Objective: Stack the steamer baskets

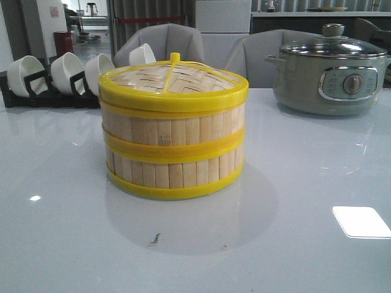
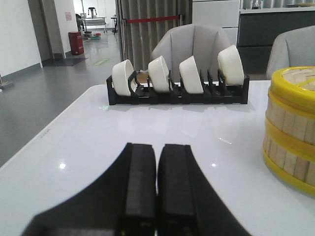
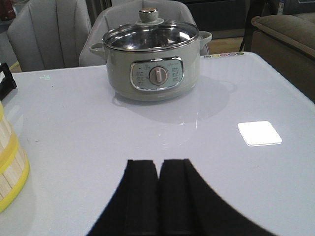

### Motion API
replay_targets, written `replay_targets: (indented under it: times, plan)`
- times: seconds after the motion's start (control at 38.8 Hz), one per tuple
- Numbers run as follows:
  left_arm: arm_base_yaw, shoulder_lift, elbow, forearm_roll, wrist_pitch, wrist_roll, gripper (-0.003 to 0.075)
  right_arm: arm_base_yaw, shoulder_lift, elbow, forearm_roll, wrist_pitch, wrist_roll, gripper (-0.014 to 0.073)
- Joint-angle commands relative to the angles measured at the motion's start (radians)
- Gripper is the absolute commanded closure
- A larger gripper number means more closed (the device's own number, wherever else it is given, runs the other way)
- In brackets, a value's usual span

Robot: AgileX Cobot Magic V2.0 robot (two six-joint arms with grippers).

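Both our grippers, left [image 2: 157,196] and right [image 3: 157,196], sit pressed together and empty; the stacked steamer baskets [image 1: 173,131] stand between them, slightly nearer the left.

Pale bamboo-slat steamer baskets [image 1: 174,152] with glossy yellow plastic rims stand on a glossy, smooth white bench [image 1: 61,232].

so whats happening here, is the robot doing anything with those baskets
Nothing is being handled right now. The two steamer baskets sit stacked mid-table with the woven lid on top. The left pincer and right pincer are both shut, empty and apart from the stack. A rack of white bowls and an electric pot stand behind, untouched.
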Motion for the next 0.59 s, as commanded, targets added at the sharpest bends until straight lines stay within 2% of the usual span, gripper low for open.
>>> replay_targets:
  times: [0.0,0.21,0.57]
  plan:
    - [0.001,-0.013,-0.001,-0.01,-0.085,0.0,0.0634,-0.007,0.003,-0.03,-0.017,-0.081,-0.015,0.0542]
    - [0.001,-0.013,-0.001,-0.01,-0.085,0.0,0.0634,-0.005,-0.078,-0.012,0.009,-0.005,0.016,0.0542]
    - [0.001,-0.013,-0.001,-0.01,-0.085,0.0,0.0634,-0.007,-0.368,0.222,0.001,-0.006,0.014,0.0542]
